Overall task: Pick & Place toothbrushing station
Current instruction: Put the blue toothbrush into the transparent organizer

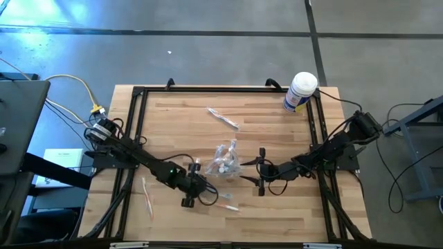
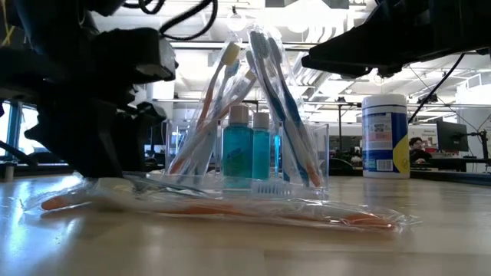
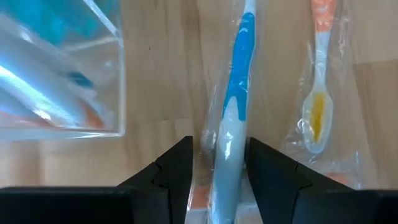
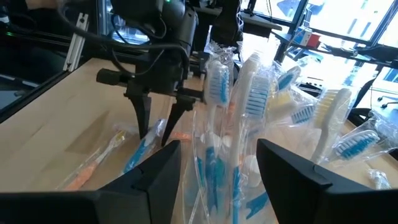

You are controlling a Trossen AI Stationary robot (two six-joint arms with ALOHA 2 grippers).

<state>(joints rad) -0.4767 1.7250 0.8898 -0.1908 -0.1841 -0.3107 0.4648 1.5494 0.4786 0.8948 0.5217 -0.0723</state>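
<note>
The toothbrushing station (image 1: 225,163) is a clear plastic holder standing on the table's middle. It holds wrapped toothbrushes and two teal bottles, and it also shows in the low view (image 2: 247,153) and the right wrist view (image 4: 249,118). My right gripper (image 1: 260,171) is open just right of it, level, with the brushes ahead between its fingers (image 4: 217,180). My left gripper (image 1: 199,191) is open, pointing down near the station's near-left side. Its fingers stand on either side of a wrapped blue-and-white toothbrush (image 3: 233,99) that lies flat on the table. My left gripper comes from above, with one finger (image 3: 177,168) on each side of the blue toothbrush's white handle part (image 3: 225,146) and lying across the brush. The brush lies flat on the table. I cannot tell whether the fingers touch it or its wrapper.
A white canister with a blue label (image 1: 300,91) stands at the far right corner. Wrapped toothbrushes lie loose: one toward the far edge (image 1: 223,119), an orange one at the near left (image 1: 147,197), and another orange one beside the blue one (image 3: 318,93). A black frame (image 1: 135,131) runs along the table's edges.
</note>
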